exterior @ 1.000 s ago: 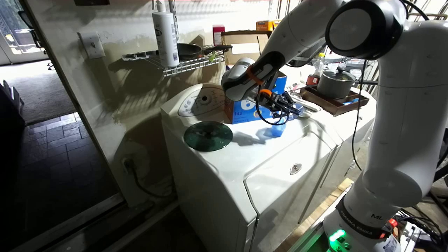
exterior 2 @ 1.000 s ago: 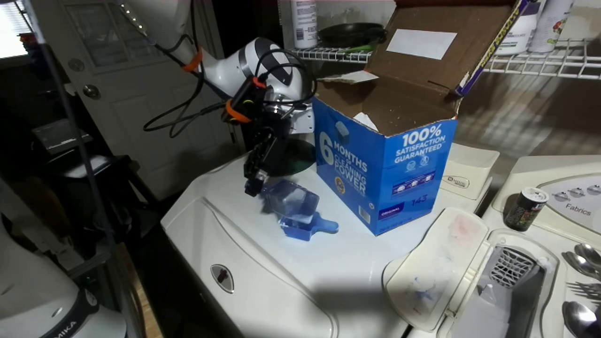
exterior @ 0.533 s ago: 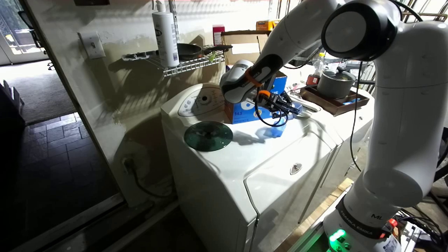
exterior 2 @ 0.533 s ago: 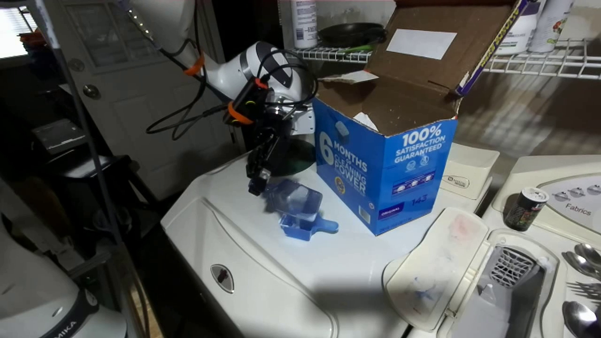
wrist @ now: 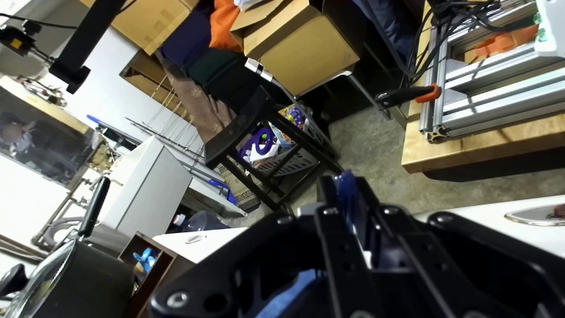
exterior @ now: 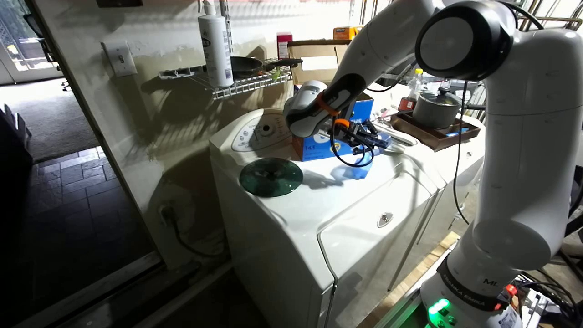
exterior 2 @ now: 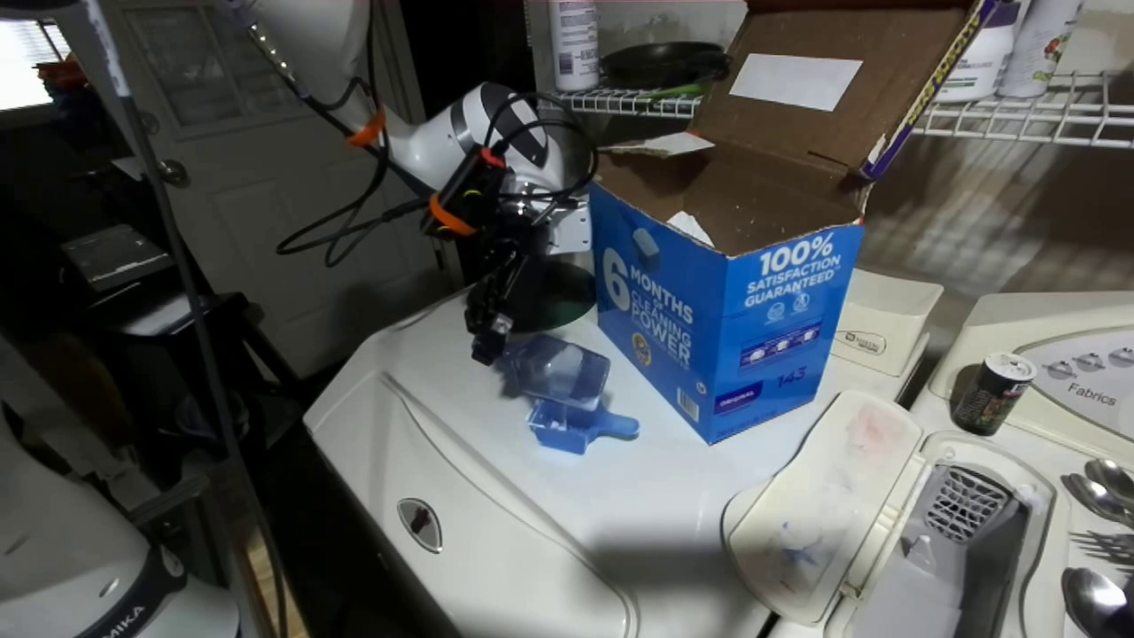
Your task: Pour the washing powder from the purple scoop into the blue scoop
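one purple scoop (exterior 2: 558,372) hangs tilted above the blue scoop (exterior 2: 567,434) — we see the fingers (wrist: 335,247) clamped on the upper one, though we cannot tell whether the scoops touch. the lower one rests on the white washing machine near the big open box (exterior 2: 735,328) — a dark green plate (exterior: 259,184) lies there too, apart from both scoops.

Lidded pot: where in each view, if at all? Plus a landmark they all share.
In an exterior view: lidded pot at upper right, in the brown tray.
In an exterior view with the dark can: not in it.
Wrist view: lidded pot at lower left, cut by the bottom edge.
Shared landmark: the gripper, in all three.
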Robot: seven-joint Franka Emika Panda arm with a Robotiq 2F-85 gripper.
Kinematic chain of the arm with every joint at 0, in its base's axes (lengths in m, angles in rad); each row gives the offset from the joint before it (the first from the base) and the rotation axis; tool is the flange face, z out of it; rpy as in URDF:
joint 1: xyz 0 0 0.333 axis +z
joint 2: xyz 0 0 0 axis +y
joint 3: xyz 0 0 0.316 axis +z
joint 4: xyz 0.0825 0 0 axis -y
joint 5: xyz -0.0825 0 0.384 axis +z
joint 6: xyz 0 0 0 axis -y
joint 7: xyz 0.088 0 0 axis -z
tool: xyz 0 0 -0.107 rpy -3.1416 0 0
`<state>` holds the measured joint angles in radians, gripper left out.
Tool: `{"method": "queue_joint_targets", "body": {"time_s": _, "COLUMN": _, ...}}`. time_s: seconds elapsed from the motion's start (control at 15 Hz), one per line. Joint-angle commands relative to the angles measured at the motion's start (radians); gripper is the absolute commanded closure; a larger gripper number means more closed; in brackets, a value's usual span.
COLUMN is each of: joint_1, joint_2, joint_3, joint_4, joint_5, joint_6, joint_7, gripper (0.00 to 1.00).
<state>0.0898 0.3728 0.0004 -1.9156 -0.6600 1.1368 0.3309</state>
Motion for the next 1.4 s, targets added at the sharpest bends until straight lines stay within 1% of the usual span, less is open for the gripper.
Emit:
{"method": "queue_joint_targets", "body": {"time_s": 0.0, "joint_1": 0.015, "joint_2": 0.039, "joint_3": 0.009, "joint_4": 0.043, "joint_5": -0.032, "joint_6": -0.045, "joint_7": 0.004, "gripper": 0.97}}
{"method": "queue_joint_targets", "body": {"time_s": 0.6, "joint_1": 0.035, "joint_2": 0.075, "joint_3": 0.01, "joint_4": 0.058, "joint_5": -0.062, "joint_6": -0.077, "joint_7": 0.027, "gripper": 0.97}}
{"method": "queue_joint_targets", "body": {"time_s": 1.33, "joint_1": 0.056, "joint_2": 0.108, "joint_3": 0.016, "joint_4": 0.074, "joint_5": -0.07, "joint_6": -0.113, "joint_7": 0.062, "gripper": 0.97}}
